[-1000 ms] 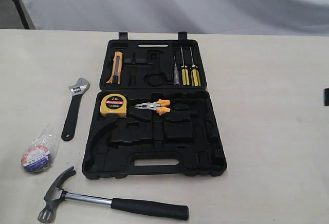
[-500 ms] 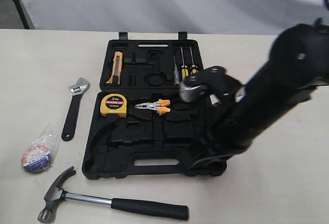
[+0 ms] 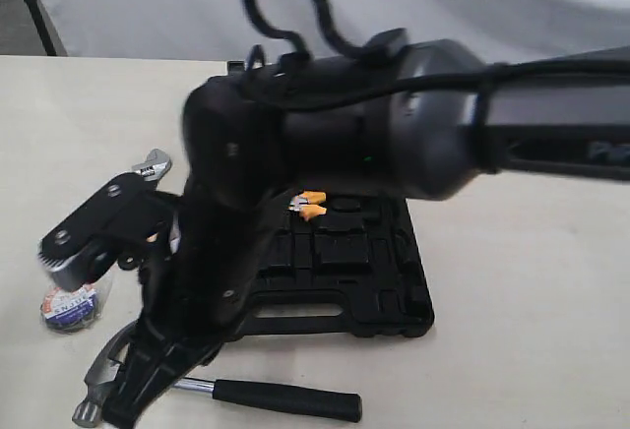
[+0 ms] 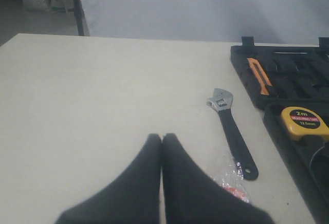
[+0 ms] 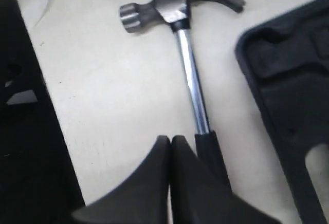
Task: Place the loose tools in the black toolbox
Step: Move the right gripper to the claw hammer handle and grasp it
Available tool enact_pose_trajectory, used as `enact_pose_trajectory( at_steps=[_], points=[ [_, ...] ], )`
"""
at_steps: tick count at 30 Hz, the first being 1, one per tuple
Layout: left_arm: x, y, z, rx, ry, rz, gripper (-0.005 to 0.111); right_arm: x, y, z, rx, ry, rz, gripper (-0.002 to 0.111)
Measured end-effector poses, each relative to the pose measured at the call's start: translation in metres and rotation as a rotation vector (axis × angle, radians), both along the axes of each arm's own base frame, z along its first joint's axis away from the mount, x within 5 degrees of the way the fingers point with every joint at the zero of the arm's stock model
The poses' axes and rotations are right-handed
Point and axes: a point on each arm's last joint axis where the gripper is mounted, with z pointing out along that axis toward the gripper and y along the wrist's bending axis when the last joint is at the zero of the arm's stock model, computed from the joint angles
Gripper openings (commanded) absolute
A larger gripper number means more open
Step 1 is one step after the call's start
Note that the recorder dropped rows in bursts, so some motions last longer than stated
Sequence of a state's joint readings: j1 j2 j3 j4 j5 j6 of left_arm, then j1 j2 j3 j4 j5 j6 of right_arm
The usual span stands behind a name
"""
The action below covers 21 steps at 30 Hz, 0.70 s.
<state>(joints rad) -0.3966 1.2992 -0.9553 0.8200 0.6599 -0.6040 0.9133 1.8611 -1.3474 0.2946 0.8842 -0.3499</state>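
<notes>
The claw hammer lies on the table in front of the open black toolbox. My right arm reaches across the box, and my right gripper hangs shut over the hammer's shaft near its grip. In the right wrist view the right gripper is empty, right beside the hammer where shaft meets black grip. The black wrench and the wrapped tape roll lie left of the toolbox. My left gripper is shut and empty above bare table beside the roll.
The yellow tape measure and orange-handled pliers sit in the box's near half, an orange utility knife in the far half. My right arm hides most of the box and part of the wrench in the exterior view.
My right arm swung in from the right edge, crossed over the toolbox and came down at the front left over the hammer. The tools have not moved.
</notes>
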Motion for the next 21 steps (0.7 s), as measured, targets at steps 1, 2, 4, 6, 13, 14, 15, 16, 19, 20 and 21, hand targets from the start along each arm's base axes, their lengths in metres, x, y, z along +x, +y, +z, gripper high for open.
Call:
enact_pose_trajectory(
  at_steps=[1,2,4,6,13,14,15,16,19,20,21],
  points=[
    [0.0,0.0,0.0,0.0,0.0,0.0,0.001,-0.003,0.008,-0.001,-0.011,-0.003,0.029,0.004],
    [0.0,0.0,0.0,0.0,0.0,0.0,0.001,-0.004,0.016,-0.002,-0.025,-0.009,0.055,0.009],
    [0.0,0.0,0.0,0.0,0.0,0.0,0.001,-0.004,0.031,-0.007,-0.049,-0.029,0.096,0.023],
    [0.0,0.0,0.0,0.0,0.0,0.0,0.001,-0.006,0.045,-0.012,-0.071,-0.043,0.133,0.037],
    [0.0,0.0,0.0,0.0,0.0,0.0,0.001,-0.002,0.071,-0.036,-0.126,-0.071,0.157,0.046],
    [0.0,0.0,0.0,0.0,0.0,0.0,0.001,0.0,0.071,-0.04,-0.141,-0.078,0.157,0.046],
    [0.0,0.0,0.0,0.0,0.0,0.0,0.001,0.001,0.071,-0.045,-0.159,-0.083,0.159,0.046],
    [0.0,0.0,0.0,0.0,0.0,0.0,0.001,0.003,0.071,-0.049,-0.174,-0.09,0.155,0.046],
    [0.0,0.0,0.0,0.0,0.0,0.0,0.001,0.006,0.072,-0.061,-0.199,-0.101,0.152,0.046],
    [0.0,0.0,0.0,0.0,0.0,0.0,0.001,0.006,0.073,-0.065,-0.203,-0.102,0.152,0.046],
    [0.0,0.0,0.0,0.0,0.0,0.0,0.001,0.007,0.073,-0.068,-0.203,-0.106,0.152,0.046]
  ],
)
